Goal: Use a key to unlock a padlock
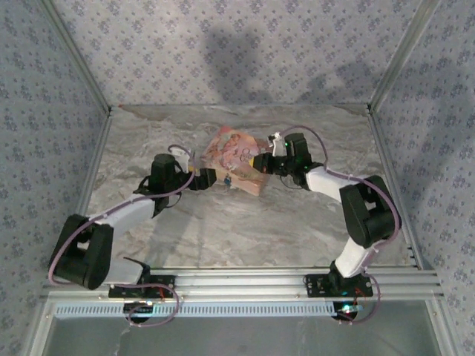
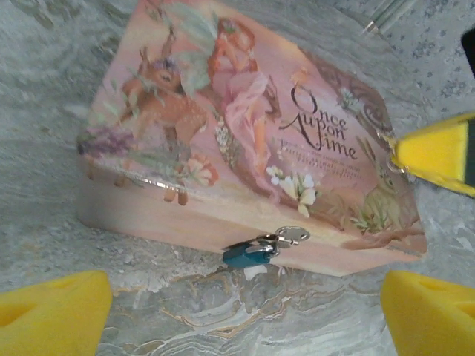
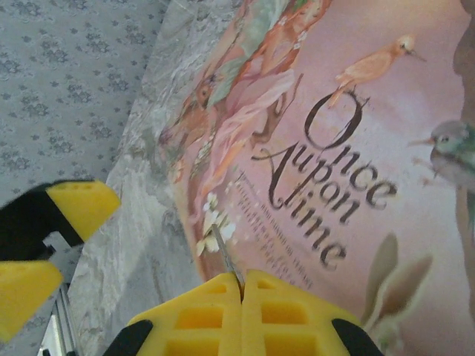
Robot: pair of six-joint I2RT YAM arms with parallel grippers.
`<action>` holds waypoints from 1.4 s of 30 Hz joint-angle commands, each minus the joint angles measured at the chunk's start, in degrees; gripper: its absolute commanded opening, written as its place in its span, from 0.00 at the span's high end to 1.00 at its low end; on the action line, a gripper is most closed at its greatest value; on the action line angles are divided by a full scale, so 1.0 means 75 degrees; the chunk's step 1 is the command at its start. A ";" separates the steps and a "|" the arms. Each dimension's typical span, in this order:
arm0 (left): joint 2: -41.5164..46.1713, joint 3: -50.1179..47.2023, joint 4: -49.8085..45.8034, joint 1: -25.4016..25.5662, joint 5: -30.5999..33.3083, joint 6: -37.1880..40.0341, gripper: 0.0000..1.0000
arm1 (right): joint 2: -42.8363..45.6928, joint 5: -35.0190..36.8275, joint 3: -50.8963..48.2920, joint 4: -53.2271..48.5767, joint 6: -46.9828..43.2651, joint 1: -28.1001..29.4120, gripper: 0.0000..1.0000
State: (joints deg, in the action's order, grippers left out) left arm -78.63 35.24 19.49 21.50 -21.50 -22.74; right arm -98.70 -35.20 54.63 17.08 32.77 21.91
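Left wrist view showing blue padlock (image 2: 249, 254) hanging at front clasp of pink box (image 2: 245, 133), apparently not yet opened. Wide-spread left gripper (image 2: 245, 308) hovering just in front of it, touching nothing. Over box lid, right gripper (image 3: 241, 285) pinching thin silvery key (image 3: 222, 251), apart from padlock. Key seemingly secured; inserting and turning not yet done.

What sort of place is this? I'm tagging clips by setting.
Probably a lab robot test cell: patterned walls on an aluminium frame, a marble-look tabletop, and mounting rails at its near edge.
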 commanded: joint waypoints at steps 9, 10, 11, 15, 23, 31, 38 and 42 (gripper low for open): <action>-0.1197 -0.0052 0.0846 0.0158 -0.1039 0.0457 0.15 | -0.0786 0.0145 0.0279 -0.0523 -0.0191 -0.0006 0.99; -0.1287 -0.0016 0.0813 0.0230 -0.1018 0.0530 0.15 | -0.0786 0.0199 0.0253 -0.0616 -0.0237 -0.0010 0.99; -0.1405 0.0036 0.0785 0.0328 -0.0982 0.0597 0.15 | -0.0786 0.0233 0.0223 -0.0689 -0.0255 -0.0014 0.99; -0.1832 0.0246 0.0826 0.0609 -0.0922 0.0672 0.18 | -0.0757 0.0293 0.0076 -0.0800 -0.0303 -0.0007 0.99; -0.2248 0.0398 0.1140 0.0894 -0.0398 0.0790 0.20 | -0.0657 0.0334 0.0041 -0.0871 -0.0351 -0.0003 1.00; -0.2567 0.0862 0.0935 0.1041 -0.0017 0.1196 0.22 | -0.0620 0.0380 0.0049 -0.0940 -0.0368 0.0012 0.99; -0.2928 0.1252 0.0790 0.1098 0.0193 0.1245 0.25 | -0.0590 0.0451 0.0080 -0.0955 -0.0337 0.0065 0.99; -0.3050 0.1374 0.0747 0.1161 0.0253 0.1259 0.27 | -0.0575 0.0466 0.0102 -0.1032 -0.0380 0.0061 0.99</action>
State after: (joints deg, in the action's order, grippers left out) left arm -100.42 43.70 25.47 29.47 -20.32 -14.55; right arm -102.50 -34.11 56.62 16.32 31.00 22.06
